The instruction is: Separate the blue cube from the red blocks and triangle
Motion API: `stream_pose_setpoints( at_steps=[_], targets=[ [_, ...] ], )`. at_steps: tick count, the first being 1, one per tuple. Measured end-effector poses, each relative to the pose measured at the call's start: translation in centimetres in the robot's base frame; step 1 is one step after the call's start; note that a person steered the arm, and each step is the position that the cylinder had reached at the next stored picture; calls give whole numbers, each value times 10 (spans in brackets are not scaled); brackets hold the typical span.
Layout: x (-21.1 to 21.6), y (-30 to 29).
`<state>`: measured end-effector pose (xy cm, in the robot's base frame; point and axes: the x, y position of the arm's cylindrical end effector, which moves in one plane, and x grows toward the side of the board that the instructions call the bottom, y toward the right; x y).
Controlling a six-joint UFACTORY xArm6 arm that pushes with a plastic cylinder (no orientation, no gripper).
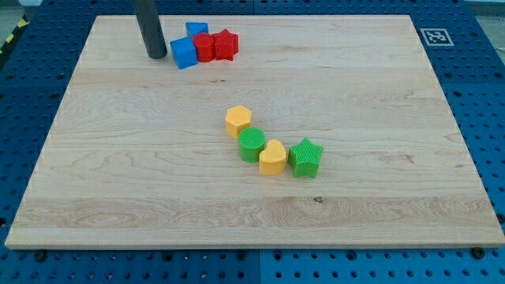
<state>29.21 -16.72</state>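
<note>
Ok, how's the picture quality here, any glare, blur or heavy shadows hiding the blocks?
Camera view: even, soft light, no glare on the wooden board. Shadows are faint and short beside the blocks. Blue cube and red blocks are sharp; my tip is crisp, just left of the blue cube. Board edges look tapered by perspective.

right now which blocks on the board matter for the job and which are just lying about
In the job: blue cube, blue triangle, red cylinder, red star, my tip just left of the cube.

Lying about: yellow hexagon, green cylinder, yellow heart, green star.
</note>
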Motion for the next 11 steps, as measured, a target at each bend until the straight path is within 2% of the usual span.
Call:
stream_pose_setpoints(
  at_steps=[1,2,3,4,5,6,7,9,11],
  targets=[
    [-31,0],
    [-28,-1],
    [-2,13],
    [-5,51],
    [12,79],
    [51,82],
    [72,69],
    [114,0],
    [101,30]
  ],
)
